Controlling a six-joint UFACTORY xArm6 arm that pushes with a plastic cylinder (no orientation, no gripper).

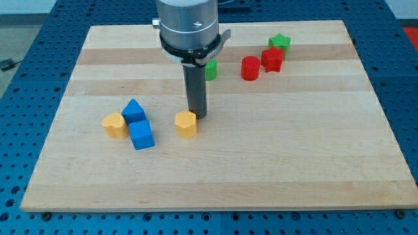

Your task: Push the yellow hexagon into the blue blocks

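The yellow hexagon (186, 124) lies on the wooden board (274, 156) a little below the middle. My tip (198, 116) rests right at its upper right edge, touching or nearly touching it. Two blue blocks lie to the hexagon's left: a blue triangular one (134, 110) and, just below it, a blue cube (141, 135). The gap between the hexagon and the blue cube is about one block wide.
A yellow heart-shaped block (115, 125) touches the blue blocks on their left. At the view's top right lie a red cylinder (250, 68), a red star-like block (272, 59) and a green star (279, 43). A green block (211, 69) is half hidden behind the rod.
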